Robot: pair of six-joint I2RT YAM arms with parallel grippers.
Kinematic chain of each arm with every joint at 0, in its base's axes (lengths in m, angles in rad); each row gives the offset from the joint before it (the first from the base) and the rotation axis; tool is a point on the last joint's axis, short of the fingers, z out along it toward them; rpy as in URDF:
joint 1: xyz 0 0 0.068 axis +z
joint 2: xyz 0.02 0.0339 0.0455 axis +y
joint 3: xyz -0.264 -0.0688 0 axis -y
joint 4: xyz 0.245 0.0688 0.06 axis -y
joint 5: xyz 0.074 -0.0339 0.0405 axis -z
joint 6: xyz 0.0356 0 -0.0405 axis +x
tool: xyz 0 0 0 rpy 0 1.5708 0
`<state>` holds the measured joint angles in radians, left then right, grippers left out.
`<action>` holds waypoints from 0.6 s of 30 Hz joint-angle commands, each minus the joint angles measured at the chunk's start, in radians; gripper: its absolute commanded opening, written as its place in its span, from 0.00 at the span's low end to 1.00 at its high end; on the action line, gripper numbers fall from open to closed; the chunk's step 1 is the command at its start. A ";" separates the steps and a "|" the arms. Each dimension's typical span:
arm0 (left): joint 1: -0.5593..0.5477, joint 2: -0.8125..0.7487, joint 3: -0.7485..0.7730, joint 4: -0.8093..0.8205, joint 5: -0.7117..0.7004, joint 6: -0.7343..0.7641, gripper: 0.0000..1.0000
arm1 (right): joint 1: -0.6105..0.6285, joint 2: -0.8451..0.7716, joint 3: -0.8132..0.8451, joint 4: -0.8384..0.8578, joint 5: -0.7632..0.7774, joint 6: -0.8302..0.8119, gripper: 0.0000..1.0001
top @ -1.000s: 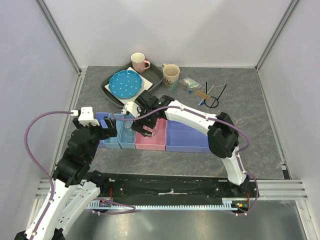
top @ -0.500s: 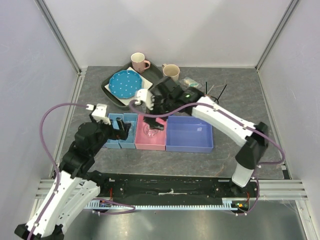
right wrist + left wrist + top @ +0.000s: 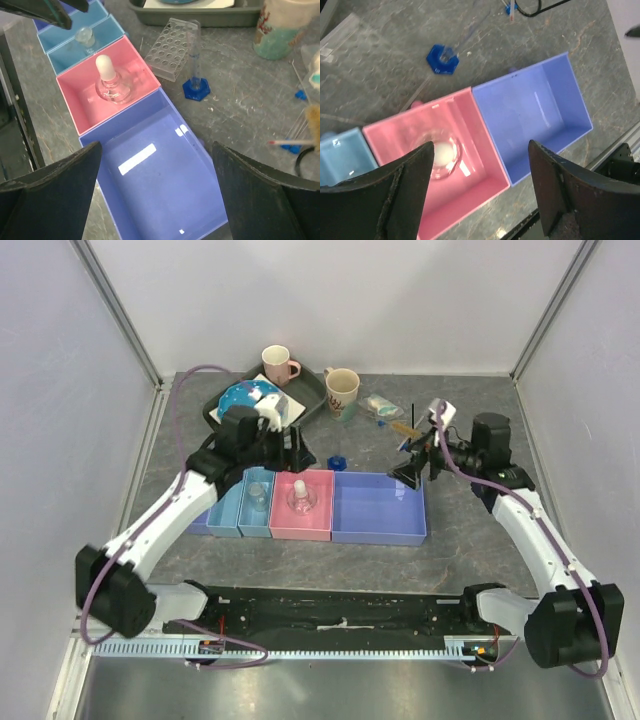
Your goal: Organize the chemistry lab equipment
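The table (image 3: pixel 480 540) was a grey, stone-like slab with pale veins, closed in by plain white walls (image 3: pixel 350 300) and aluminium posts (image 3: pixel 118 310). At the back left stood a dark shallow tray (image 3: pixel 314 390) with a glossy blue dotted plate (image 3: pixel 236 396) in it, partly hidden by the left arm. A pink mug (image 3: pixel 278 364) stood at its far edge and a beige mug (image 3: pixel 341 390) just beside its right end.

The left gripper (image 3: pixel 297 452) hung above the back of the bins, its two fingers spread wide and holding nothing. Five smooth plastic bins stood in a row, touching. First came a violet-blue bin, then two narrow pale blue bins (image 3: pixel 225 515), and a tiny clear bottle (image 3: pixel 258 490) stood in the one next to the pink bin (image 3: pixel 312 525). In the pink bin sat a round glass bottle (image 3: pixel 298 501) with a white stopper.

Behind it the clear welled tray (image 3: pixel 172 50) lay flat on the table, and a slim clear cylinder (image 3: pixel 194 50) stood upright on a blue six-sided foot (image 3: pixel 195 90). Whether the cylinder touched this tray I could not tell.

The wide violet-blue bin (image 3: pixel 378 510) closed the row. Behind it lay a crinkled clear packet (image 3: pixel 380 405), a tan stick (image 3: pixel 405 427), thin blue-tipped sticks (image 3: pixel 287 145) and a black looped wire (image 3: pixel 532 11), near together. The right gripper (image 3: pixel 412 468) hovered over the far right corner of this bin, fingers wide apart, with nothing between them.
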<state>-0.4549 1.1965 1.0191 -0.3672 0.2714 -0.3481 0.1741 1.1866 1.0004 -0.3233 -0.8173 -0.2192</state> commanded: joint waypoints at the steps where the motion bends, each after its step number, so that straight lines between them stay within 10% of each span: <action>1: -0.071 0.171 0.189 0.002 -0.030 0.068 0.81 | -0.120 -0.070 -0.175 0.411 -0.187 0.207 0.98; 18: -0.209 0.713 0.756 -0.208 -0.446 0.265 0.68 | -0.170 -0.061 -0.169 0.392 -0.218 0.211 0.98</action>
<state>-0.6559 1.8702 1.6722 -0.5163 -0.0666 -0.1387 0.0082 1.1412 0.8169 0.0174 -0.9966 -0.0139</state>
